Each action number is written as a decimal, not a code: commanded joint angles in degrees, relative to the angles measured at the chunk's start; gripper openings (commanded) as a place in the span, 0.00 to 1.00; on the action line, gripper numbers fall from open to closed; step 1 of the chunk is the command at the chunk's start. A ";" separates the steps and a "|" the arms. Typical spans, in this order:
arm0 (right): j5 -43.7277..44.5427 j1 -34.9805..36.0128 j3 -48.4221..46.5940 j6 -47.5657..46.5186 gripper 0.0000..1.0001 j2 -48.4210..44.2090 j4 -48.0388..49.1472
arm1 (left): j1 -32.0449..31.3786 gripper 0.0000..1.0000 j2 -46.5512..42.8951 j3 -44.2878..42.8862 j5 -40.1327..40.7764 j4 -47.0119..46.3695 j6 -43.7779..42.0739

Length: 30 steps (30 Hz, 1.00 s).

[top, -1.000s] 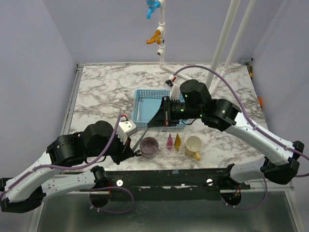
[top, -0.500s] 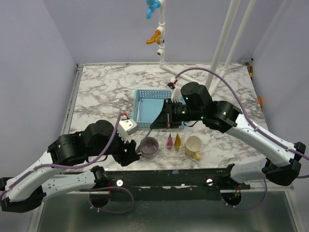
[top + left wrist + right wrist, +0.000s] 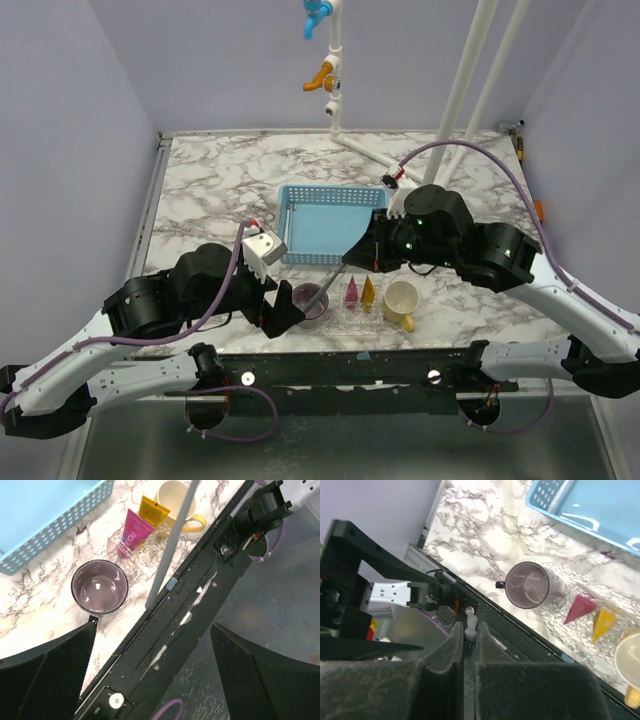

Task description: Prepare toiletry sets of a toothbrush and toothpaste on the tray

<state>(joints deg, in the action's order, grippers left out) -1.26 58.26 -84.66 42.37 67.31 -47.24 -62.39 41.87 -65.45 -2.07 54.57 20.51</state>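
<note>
My right gripper (image 3: 358,258) (image 3: 467,630) is shut on one end of a grey toothbrush (image 3: 325,290) (image 3: 172,540) (image 3: 471,624). The toothbrush slants down-left, and its free end hangs by the purple mug (image 3: 310,303) (image 3: 100,586) (image 3: 527,585). My left gripper (image 3: 283,310) (image 3: 155,680) stands open at the table's front edge, left of that mug, with nothing between its fingers. A pink toothpaste tube (image 3: 351,291) (image 3: 132,532) (image 3: 581,607) and a yellow one (image 3: 368,290) (image 3: 152,511) (image 3: 604,620) stand side by side on the clear tray (image 3: 358,318) (image 3: 150,557) (image 3: 565,627).
A yellow mug (image 3: 402,301) (image 3: 175,502) (image 3: 630,655) stands right of the tray. A light-blue mesh basket (image 3: 330,222) (image 3: 45,515) (image 3: 590,505) sits behind. The black front rail (image 3: 190,605) runs along the table's near edge. White poles (image 3: 465,90) rise at the back right.
My left gripper opened and let go of the toothbrush's lower end. The right arm swung right, carrying the toothbrush along.
</note>
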 commanded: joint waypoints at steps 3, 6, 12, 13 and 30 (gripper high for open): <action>15.81 7.58 -0.22 -0.77 0.00 -1.14 -7.27 | 0.35 0.97 0.49 0.73 3.70 -3.19 2.85; 23.77 13.40 -1.31 0.95 0.00 -0.07 -9.75 | 0.93 0.98 0.51 1.07 3.97 -3.90 3.60; 38.09 24.94 -4.36 6.97 0.00 3.41 -16.96 | 5.76 0.99 0.16 1.46 2.98 -5.92 4.85; 41.15 27.26 -4.88 8.48 0.00 4.08 -18.25 | 7.20 0.99 -0.05 1.67 2.22 -6.55 5.18; 62.98 41.37 -5.50 29.87 0.00 11.07 -34.30 | 27.28 0.99 -1.39 10.08 -10.11 -11.00 6.03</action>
<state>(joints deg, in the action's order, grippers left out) 54.68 99.37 -92.64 66.11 80.18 -78.19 -37.78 41.45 -57.43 -8.73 45.89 26.63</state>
